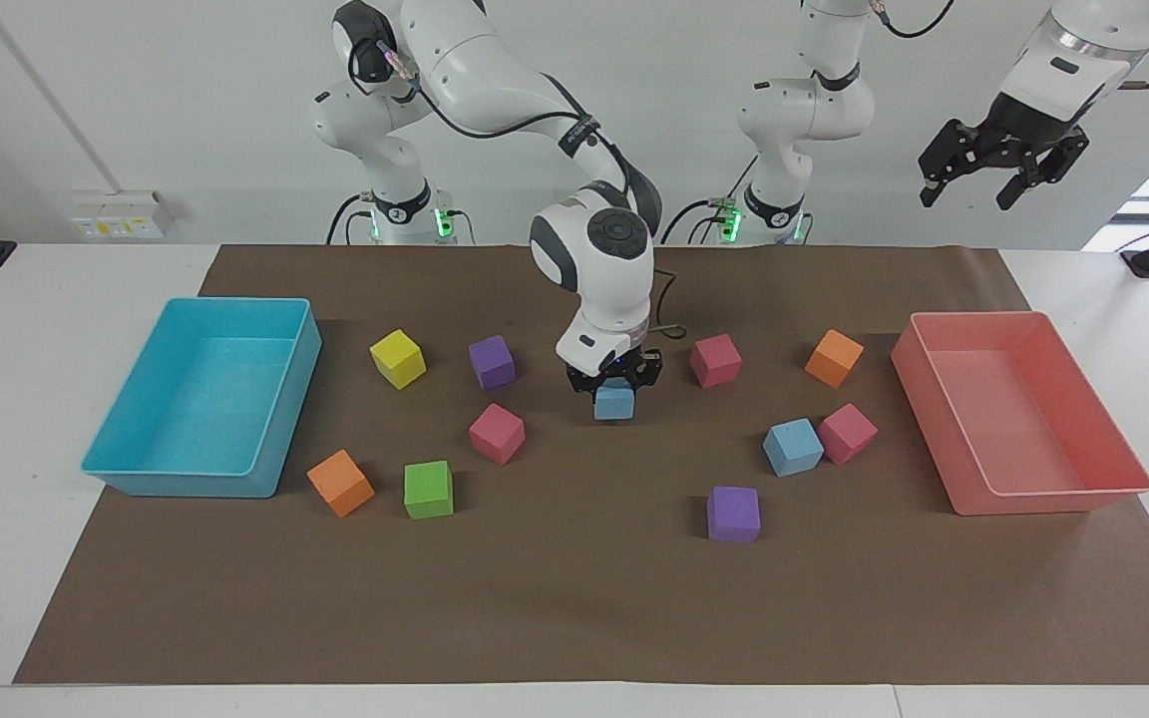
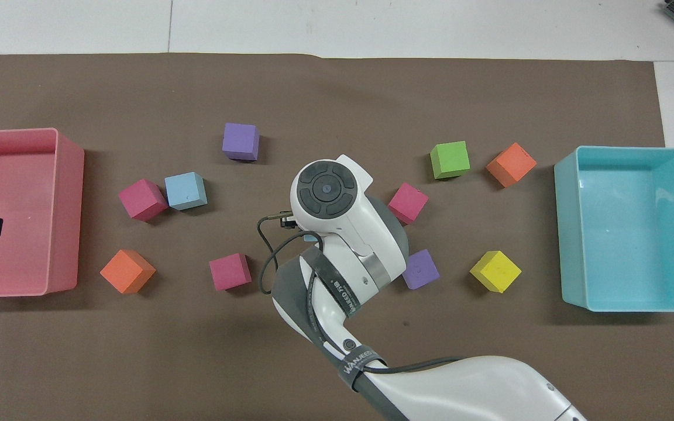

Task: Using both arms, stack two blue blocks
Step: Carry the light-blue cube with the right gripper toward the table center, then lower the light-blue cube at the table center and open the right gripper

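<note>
My two arms are glossy white, built of rounded segments with dark grey bands at the joints. The right arm [image 1: 495, 70] ends in a round dark grey cap with raised pads [image 2: 325, 190] over a black gripper [image 1: 615, 384]. A black cable [image 2: 267, 257] loops beside its wrist, and a dark strap with pale lettering [image 2: 366, 356] wraps the forearm (I can't read it from here). The left arm [image 1: 804, 100] carries a black gripper [image 1: 968, 189] at the frame's upper right. Both bases [image 1: 400, 214] show green lights.
</note>
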Motion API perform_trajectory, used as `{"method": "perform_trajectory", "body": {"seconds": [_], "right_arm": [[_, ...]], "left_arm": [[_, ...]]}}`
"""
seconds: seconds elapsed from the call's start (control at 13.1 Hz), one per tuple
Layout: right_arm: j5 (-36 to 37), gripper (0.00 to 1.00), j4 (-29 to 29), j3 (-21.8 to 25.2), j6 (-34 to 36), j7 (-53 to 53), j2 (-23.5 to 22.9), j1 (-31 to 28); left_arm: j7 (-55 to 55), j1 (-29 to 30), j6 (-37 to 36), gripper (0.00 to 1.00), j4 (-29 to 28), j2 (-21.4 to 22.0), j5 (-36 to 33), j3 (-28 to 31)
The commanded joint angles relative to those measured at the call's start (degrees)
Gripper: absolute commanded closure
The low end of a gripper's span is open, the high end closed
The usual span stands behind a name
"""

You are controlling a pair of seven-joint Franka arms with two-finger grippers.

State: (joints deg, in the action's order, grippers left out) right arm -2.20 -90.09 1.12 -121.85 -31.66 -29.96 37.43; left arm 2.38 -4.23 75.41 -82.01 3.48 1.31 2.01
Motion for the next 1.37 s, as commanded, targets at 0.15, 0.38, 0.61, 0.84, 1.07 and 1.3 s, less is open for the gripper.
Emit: {"method": "perform_trajectory", "body": {"seconds": [0.15, 0.38, 0.61, 0.84, 1.07, 1.3], "right_arm": [[1.33, 1.00, -0.43, -0.06, -2.87, -1.91, -1.85, 0.28], [1.33, 1.00, -0.61, -0.15, -3.31, -1.83, -2.38, 0.63], [1.41, 0.97, -1.66, -0.15, -3.75, -1.65, -2.21, 0.72], [1.33, 0.72, -2.80, -0.15, -5.06, -1.74, -2.21, 1.07], [1.24, 0.35, -2.89, -0.15, -5.07, -1.82, -2.21, 1.68], [1.41, 0.00, -2.28, -0.06, -4.89, -1.65, -1.95, 1.69]], "left_arm": [[-0.09, -0.60, -0.79, 0.00, -0.95, 1.09, 0.45, 0.45], [0.00, -0.69, -0.87, 0.00, -0.95, 1.09, 0.45, 0.45], [-0.09, -0.69, -0.96, 0.00, -1.04, 1.09, 0.45, 0.45], [-0.09, -0.69, -1.05, 0.00, -1.04, 1.18, 0.45, 0.45], [-0.09, -0.69, -1.05, 0.00, -0.95, 1.09, 0.36, 0.45], [-0.18, -0.78, -0.96, 0.00, -0.95, 1.09, 0.01, 0.37]]}}
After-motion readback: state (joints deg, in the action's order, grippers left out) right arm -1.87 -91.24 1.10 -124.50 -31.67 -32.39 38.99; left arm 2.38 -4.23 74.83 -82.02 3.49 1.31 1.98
